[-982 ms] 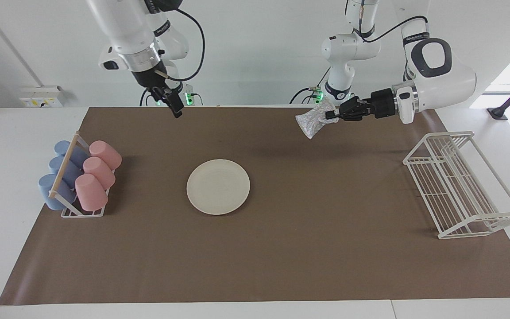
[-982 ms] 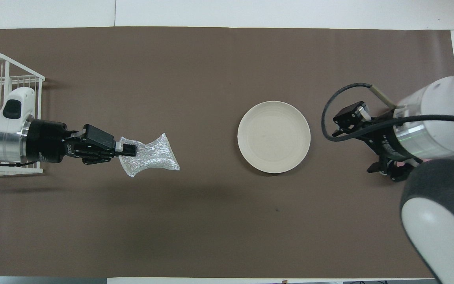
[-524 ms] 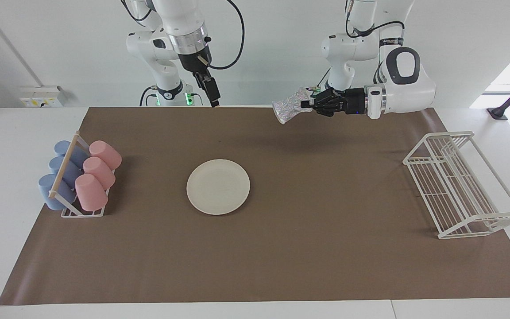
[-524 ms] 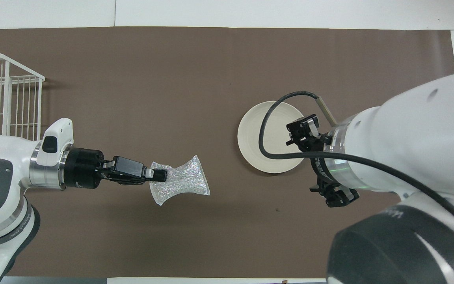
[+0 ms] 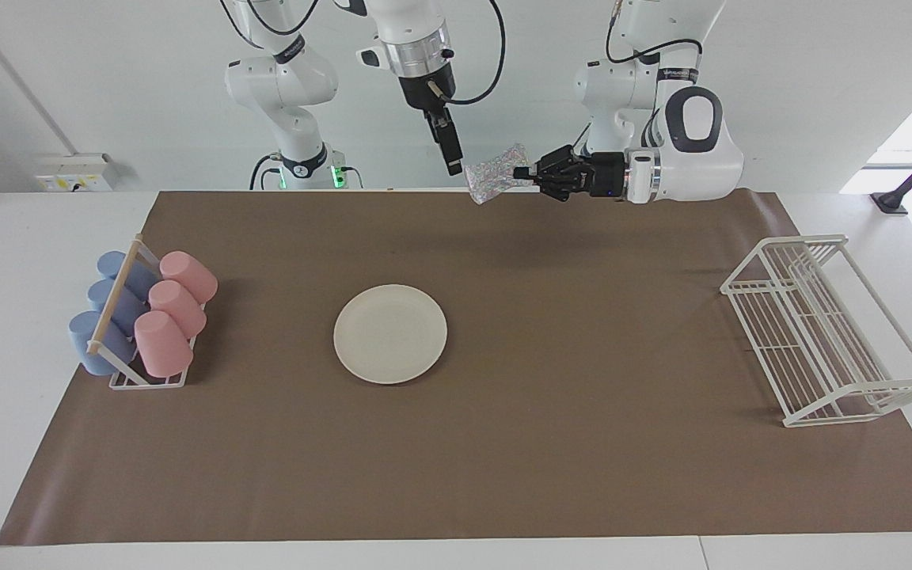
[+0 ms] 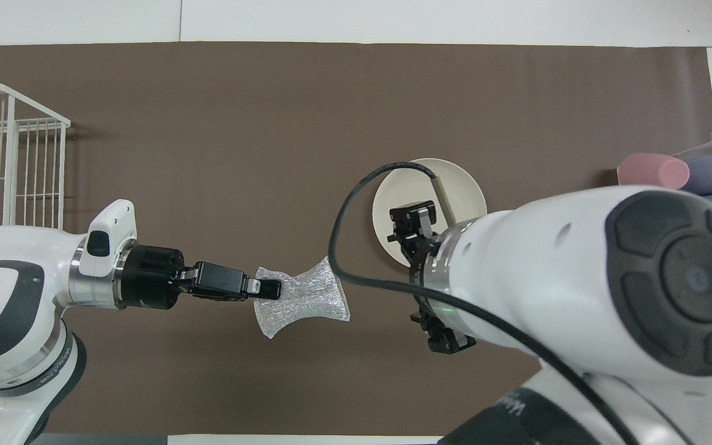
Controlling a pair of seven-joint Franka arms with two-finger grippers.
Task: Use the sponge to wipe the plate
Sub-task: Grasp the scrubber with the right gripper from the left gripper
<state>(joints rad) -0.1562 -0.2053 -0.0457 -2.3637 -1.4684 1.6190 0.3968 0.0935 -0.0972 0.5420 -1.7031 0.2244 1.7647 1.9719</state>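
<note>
Flat on the brown mat (image 5: 503,443) of the worktop (image 5: 20,261): the plate (image 5: 390,334), cream-white, bare, about midway along the mat. Up in the air, well above the mat edge nearest the robots, higher than the plate and toward the left arm's end from it: the sponge (image 5: 494,182), silvery and wrinkled, pinched at one end by the left tool (image 5: 526,173), clamped tight on it, pointing sideways toward the right arm. Just beside the sponge's free end, apart from it: the right tool (image 5: 451,162), raised, pointing down, fingers spread wide, holding nothing. From overhead, partly over the plate: the right arm's wrist. Toward the right arm's end from the plate: a rack of pink and blue cups (image 5: 143,317). Toward the left arm's end from the plate: a white wire rack (image 5: 828,332).
</note>
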